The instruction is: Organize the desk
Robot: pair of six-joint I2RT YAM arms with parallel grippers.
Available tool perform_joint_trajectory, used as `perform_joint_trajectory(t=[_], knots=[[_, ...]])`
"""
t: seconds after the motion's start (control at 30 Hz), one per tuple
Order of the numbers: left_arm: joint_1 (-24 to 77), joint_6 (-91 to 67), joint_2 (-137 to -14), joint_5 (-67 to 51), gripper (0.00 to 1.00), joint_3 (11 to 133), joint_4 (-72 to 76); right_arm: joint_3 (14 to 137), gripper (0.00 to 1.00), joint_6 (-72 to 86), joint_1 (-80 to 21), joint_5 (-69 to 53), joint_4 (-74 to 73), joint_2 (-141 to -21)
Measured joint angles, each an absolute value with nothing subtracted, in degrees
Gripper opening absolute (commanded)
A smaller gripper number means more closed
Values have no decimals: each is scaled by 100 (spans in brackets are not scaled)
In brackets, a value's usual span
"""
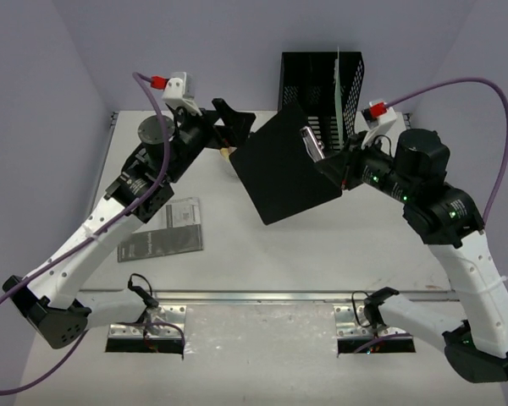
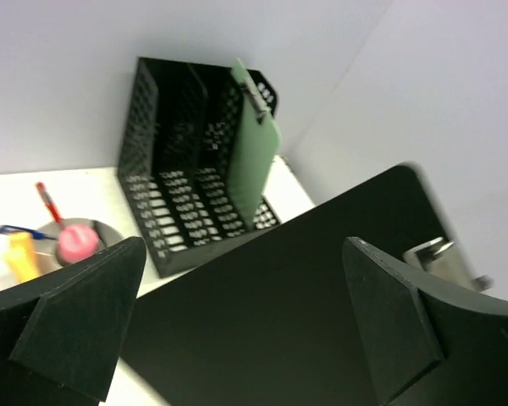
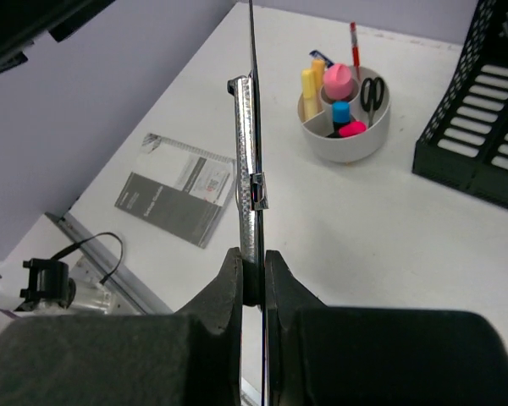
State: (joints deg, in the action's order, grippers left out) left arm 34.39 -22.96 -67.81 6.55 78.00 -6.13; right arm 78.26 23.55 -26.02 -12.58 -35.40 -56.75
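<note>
Right wrist: desk (image 3: 389, 220) below right gripper (image 3: 254, 272), clipboard (image 3: 247, 169) in grip.

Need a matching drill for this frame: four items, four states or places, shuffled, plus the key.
1. black clipboard
2. green clipboard
3. booklet
4. left gripper

A. lying flat on the desk
B. open
C. standing in the file rack
D. clamped by the right gripper

Pairs: 1-D, 2-C, 3-A, 4-B

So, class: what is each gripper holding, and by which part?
Right gripper pinches the black clipboard at the edge by its metal clip; left gripper open, holding nothing.
</note>
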Motion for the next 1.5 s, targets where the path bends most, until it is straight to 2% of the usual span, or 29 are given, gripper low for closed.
perform_joint_trajectory(t=[0.33,0.7,1.1,1.5], knots=[[3439,-862,-6687,1205,100,7762,-1253,9271,1,1481,-2602,403,-4574,-6215],[3439,-499,-6753,1463,100,7540,-1481,9647,1,899,-2602,1938,-4777,-7061],[3439,-478,-6702,1579,100,7227,-1505,10160,1,670,-2359,2274,-4134,-8007],[3439,-475,-6534,1619,100,6976,-1400,11209,1,869,-1459,1625,-3852,-9087]])
